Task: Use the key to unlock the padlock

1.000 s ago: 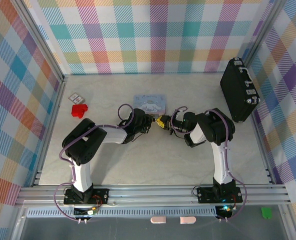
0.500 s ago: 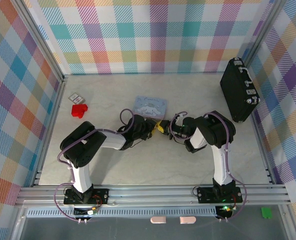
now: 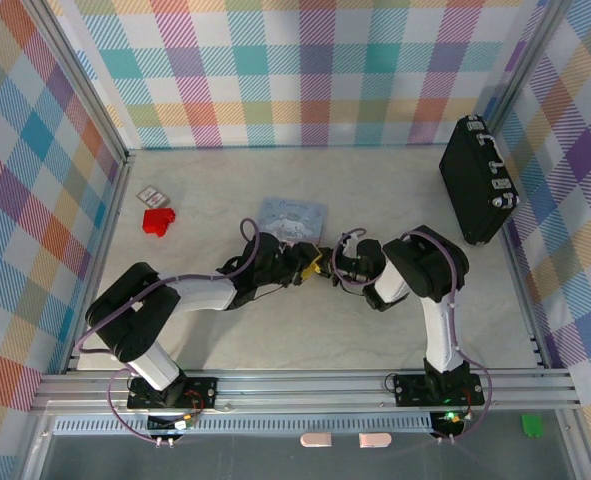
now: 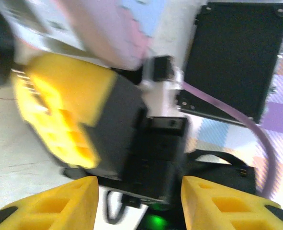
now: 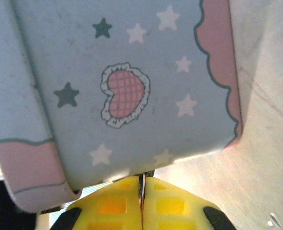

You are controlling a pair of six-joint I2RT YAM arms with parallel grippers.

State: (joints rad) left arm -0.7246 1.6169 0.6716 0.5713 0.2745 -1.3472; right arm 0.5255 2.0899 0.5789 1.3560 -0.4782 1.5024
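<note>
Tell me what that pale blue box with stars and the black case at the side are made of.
The pale blue box: probably thin printed metal, smooth with a soft sheen, small scuffs and a crisp folded edge; plastic is possible. The black case: dull black shell with silvery latches, likely hard plastic or covered board; too small to tell.

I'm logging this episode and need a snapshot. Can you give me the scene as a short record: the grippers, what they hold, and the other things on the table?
left gripper: open, facing the right gripper close up
right gripper: shut on a thin sliver, likely the key
tin: pale blue, flat on the table, just beyond both grippers
red block: far left, apart from the arms
black case: far right, by the wall
table: pale, marbled
</note>
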